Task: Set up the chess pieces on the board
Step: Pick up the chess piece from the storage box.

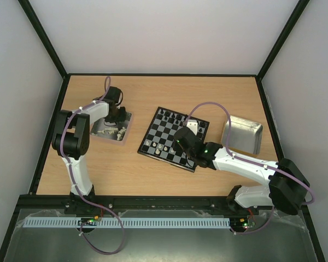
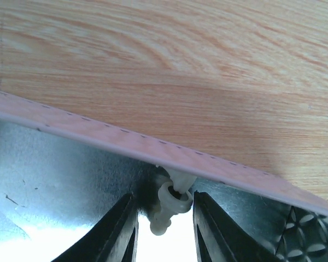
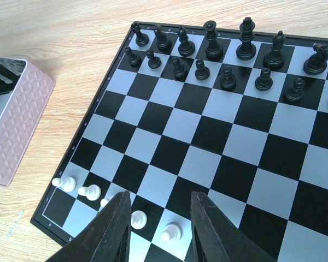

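The chessboard (image 1: pixel 163 132) lies mid-table. In the right wrist view black pieces (image 3: pixel 214 48) fill the two far rows of the board (image 3: pixel 229 142), and several white pawns (image 3: pixel 90 191) stand in the second row from the near edge. My right gripper (image 3: pixel 159 195) is open and empty just above the white pawns; it also shows in the top view (image 1: pixel 175 144). My left gripper (image 1: pixel 118 115) is down in the left metal tray (image 1: pixel 127 131). In the left wrist view it (image 2: pixel 164 197) is open around a cream-white piece (image 2: pixel 172 204) lying against the tray wall. The piece touches the right finger (image 2: pixel 213 229) only.
More white pieces (image 1: pixel 112 131) lie in the left tray. A second metal tray (image 1: pixel 243 135) sits right of the board and looks empty. The left tray's pink outer wall (image 3: pixel 16 125) shows left of the board. Black-framed walls enclose the table.
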You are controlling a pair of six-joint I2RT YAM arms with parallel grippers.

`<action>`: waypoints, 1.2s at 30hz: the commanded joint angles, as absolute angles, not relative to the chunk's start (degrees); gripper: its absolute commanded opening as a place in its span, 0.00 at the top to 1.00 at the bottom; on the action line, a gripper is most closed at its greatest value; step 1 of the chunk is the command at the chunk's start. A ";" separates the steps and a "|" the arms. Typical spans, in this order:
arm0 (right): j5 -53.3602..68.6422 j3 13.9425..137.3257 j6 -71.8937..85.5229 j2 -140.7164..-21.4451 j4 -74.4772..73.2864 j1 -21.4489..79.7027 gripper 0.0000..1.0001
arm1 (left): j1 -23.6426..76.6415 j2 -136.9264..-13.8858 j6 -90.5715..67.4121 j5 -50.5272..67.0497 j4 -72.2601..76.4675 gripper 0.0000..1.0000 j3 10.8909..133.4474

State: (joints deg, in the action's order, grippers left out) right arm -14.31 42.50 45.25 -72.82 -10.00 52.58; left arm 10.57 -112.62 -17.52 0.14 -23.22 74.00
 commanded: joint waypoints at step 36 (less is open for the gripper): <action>-0.46 39.49 43.55 -71.67 9.48 52.91 0.71 | 12.12 -82.37 -47.36 19.18 -9.56 0.87 51.00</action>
